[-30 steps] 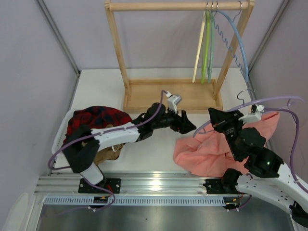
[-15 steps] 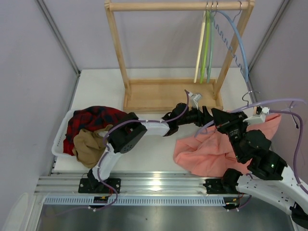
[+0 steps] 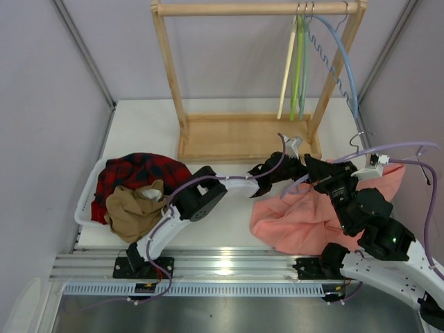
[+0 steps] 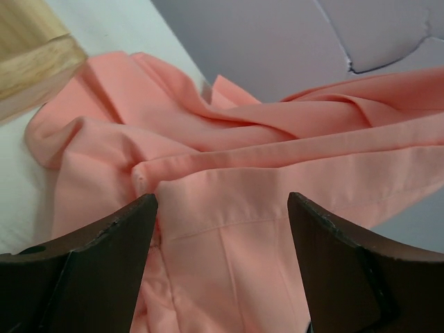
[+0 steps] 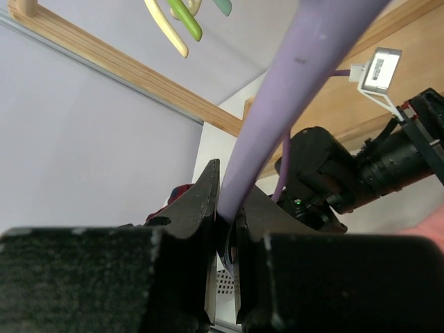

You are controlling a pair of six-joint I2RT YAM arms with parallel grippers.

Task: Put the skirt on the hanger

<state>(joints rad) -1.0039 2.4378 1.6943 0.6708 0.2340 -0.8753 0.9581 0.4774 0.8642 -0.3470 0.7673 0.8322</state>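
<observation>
Over the skirt (image 4: 229, 173), at its seamed edge: left gripper (image 4: 222, 208) wide open, right gripper (image 5: 225, 208) clamped on the hanger (image 5: 295, 76).
Skirt lies heaped at the right of the table (image 3: 139, 132); fabric looks thin, limp, probably slippery, so pinch the seamed band, not loose folds.

Robot lab booth: plain panel walls (image 3: 43, 104), aluminium mounting rail (image 3: 229, 264).
</observation>
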